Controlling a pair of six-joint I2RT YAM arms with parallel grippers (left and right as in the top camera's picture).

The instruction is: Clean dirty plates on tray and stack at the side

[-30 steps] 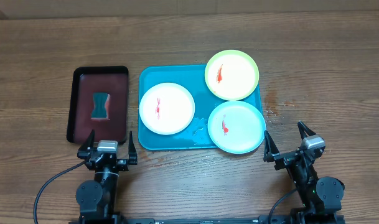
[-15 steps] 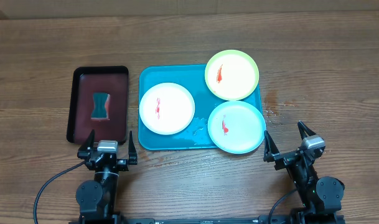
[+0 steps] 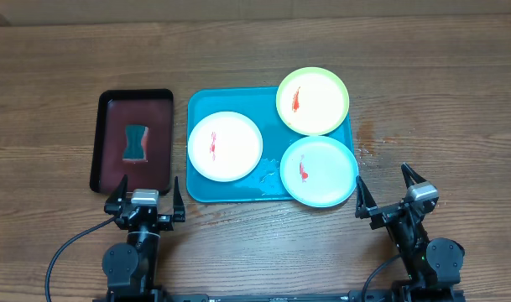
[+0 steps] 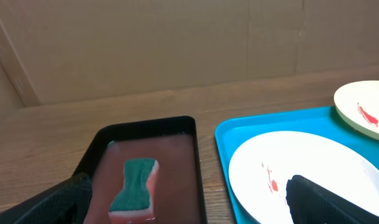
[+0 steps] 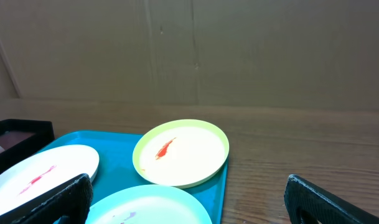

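Black tray (image 3: 159, 117): left of centre in the overhead view, long side running up the frame; dark red inside, perhaps wet.
Sponge (image 3: 135, 142): teal top, pink underside, waisted shape, lying flat mid-tray.
Table (image 3: 54, 59): brown wood grain, filling the frame.
Wall (image 4: 145, 43): plain cardboard, upper frame.
Cable (image 3: 70, 247): black, lower left.

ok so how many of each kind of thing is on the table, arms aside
plates: 3 (white plate, green plate, pale blue plate)
trays: 2 (turquoise tray, black tray)
sponge: 1
total: 6
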